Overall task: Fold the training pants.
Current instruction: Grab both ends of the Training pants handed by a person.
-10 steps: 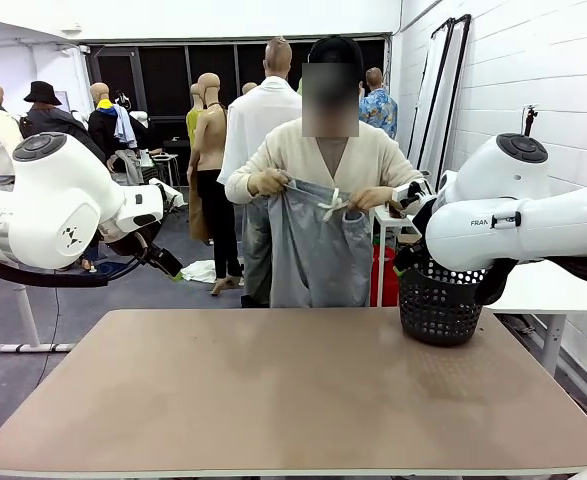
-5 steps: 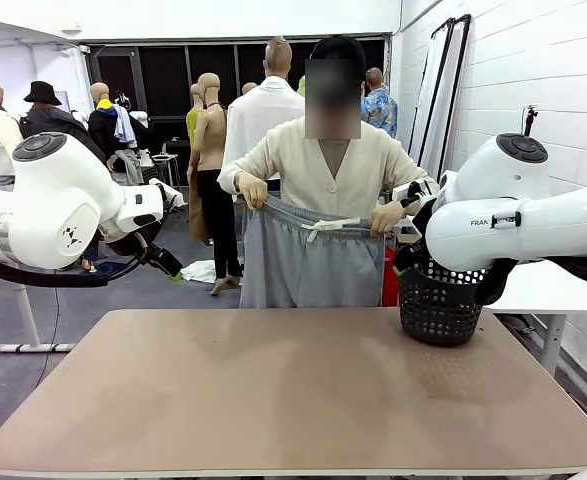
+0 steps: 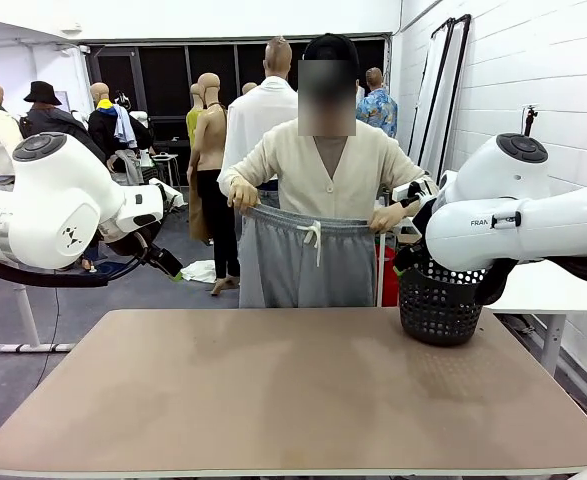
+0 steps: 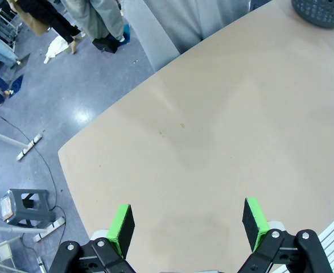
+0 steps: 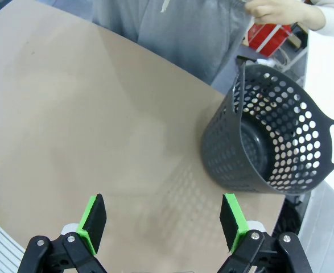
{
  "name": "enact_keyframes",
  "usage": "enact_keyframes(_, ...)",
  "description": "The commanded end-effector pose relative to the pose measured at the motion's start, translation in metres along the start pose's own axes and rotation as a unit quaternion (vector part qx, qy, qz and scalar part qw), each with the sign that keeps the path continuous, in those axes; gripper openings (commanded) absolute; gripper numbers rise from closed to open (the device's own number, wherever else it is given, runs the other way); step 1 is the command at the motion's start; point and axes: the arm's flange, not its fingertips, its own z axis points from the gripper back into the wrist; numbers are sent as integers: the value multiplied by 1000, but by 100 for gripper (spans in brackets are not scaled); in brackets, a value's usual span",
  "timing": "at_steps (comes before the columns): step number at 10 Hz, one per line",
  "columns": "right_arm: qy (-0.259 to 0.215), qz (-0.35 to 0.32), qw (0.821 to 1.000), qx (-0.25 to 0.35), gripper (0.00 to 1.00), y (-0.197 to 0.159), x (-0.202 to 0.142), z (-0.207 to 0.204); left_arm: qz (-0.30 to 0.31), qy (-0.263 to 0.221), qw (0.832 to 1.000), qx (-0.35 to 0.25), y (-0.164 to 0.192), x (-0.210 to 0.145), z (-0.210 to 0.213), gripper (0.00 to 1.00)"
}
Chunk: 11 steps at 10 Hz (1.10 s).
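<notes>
The left gripper's (image 4: 187, 206) green pads (image 4: 121, 226) stand spread to their full width with nothing between them, over bare table (image 4: 212, 131) on the robot's side. The table's left edge runs just beside them. The right gripper (image 5: 163, 198) is likewise spread wide and holds nothing. It hangs over the table's right part, short of the dark perforated basket (image 5: 269, 142), which stands near the far right corner.

The training pants (image 3: 308, 265) are off the table. The person behind the far edge holds them in the air by the waistband, one hand (image 3: 243, 193) at each end of it. The waistband is on top and stretched level, parallel to the far edge. The legs hang straight down, so the long axis is vertical, and the lower part is hidden behind the far edge. The front faces the robot, with the white drawstring (image 3: 313, 235) hanging at mid-waistband. The hand (image 3: 385, 215) on the basket side sits slightly lower than the other.

A second ago the pants were bunched narrow and held higher against the chest, with the hands closer together and the drawstring off to one side. Since then the waistband has been pulled out wide and lowered a little. Both arms and the basket stand where they were.
</notes>
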Motion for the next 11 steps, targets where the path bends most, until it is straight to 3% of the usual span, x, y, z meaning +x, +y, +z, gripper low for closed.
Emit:
enact_keyframes(1, 0, 6, 1000, -2, 100, -1, 0, 0, -2, -1, 1000, -1, 0, 1, -1, 100)
enact_keyframes(11, 0, 6, 1000, -2, 100, -1, 0, 0, -2, -1, 1000, -1, 0, 1, -1, 100)
